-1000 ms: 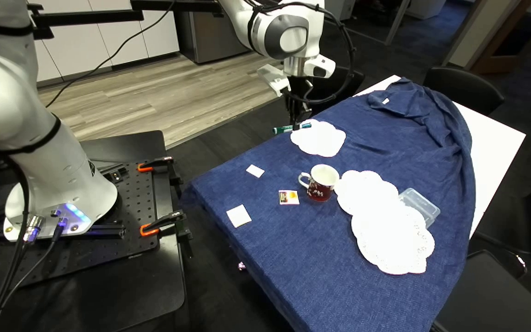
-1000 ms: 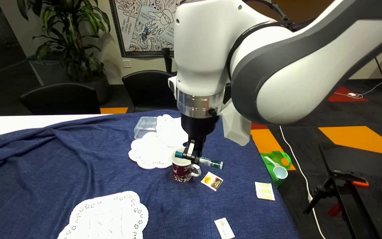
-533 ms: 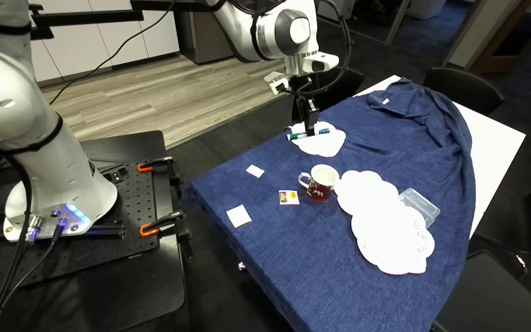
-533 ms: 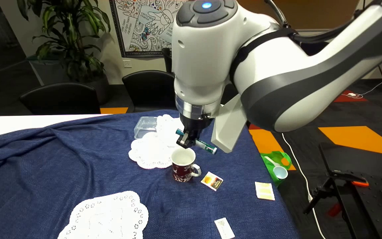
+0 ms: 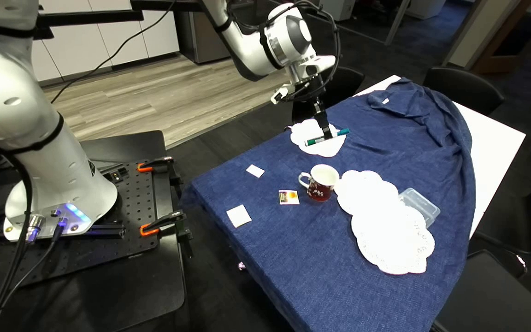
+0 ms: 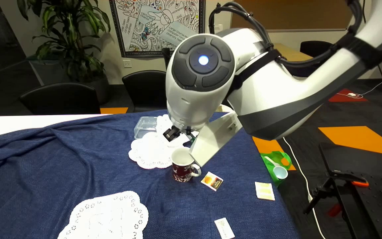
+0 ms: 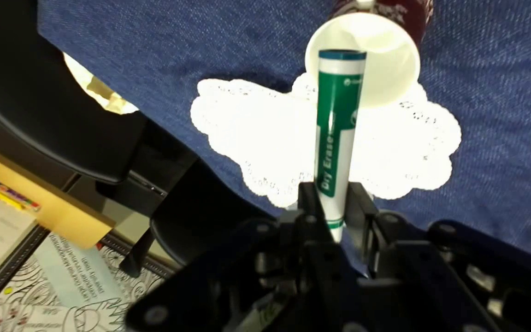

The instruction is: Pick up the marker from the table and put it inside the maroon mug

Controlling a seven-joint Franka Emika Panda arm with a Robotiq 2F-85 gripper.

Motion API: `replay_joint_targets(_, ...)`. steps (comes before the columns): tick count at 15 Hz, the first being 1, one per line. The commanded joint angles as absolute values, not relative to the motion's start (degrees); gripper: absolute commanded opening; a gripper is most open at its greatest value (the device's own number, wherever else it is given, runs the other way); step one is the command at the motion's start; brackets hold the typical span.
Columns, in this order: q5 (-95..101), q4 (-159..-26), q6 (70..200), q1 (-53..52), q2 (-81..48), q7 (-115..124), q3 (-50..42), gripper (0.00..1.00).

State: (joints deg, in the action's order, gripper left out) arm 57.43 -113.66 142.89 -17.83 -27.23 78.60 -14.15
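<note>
Marker (image 7: 337,124) caught, maroon mug (image 5: 321,186) not yet reached.
From here the gripper (image 7: 334,200) is closed, but not fully, around the marker, which is held above the desk (image 5: 496,143), not upright, apart from the mug; that stands inward from the edge nearest the robot's base (image 5: 62,193). I'd call this the carrying step; next calls for centring over the mug's mouth, tipping end-down, lowering, letting go.

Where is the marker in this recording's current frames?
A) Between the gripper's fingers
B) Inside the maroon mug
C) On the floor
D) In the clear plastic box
A: the wrist view shows the marker pinched between the fingers, and an exterior view shows it outside the maroon mug.
</note>
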Motion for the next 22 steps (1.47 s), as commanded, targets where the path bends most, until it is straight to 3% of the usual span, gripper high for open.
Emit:
replay_joint_targets(1,68.07,-109.25,136.59,-17.79,-30.21,93.6,-13.12,0.05)
replay_joint_targets(9,82.28,-104.69,117.92,-14.79,-35.35,116.93,-5.51,0.05)
replay_joint_targets(16,89.19,-105.05,109.14,-13.71,-39.01,130.5,-0.04,0.05)
replay_joint_targets(17,88.77,-105.5,110.26,-12.39,-38.38,128.08,0.78,0.19)
replay_joint_targets(20,88.85,-105.49,109.34,-12.57,-39.13,129.37,1.59,0.19)
replay_joint_targets(21,88.85,-105.44,109.34,-12.56,-39.13,129.37,1.59,0.05)
replay_joint_targets(22,88.86,-105.42,108.74,-12.59,-39.3,129.9,1.63,0.05)
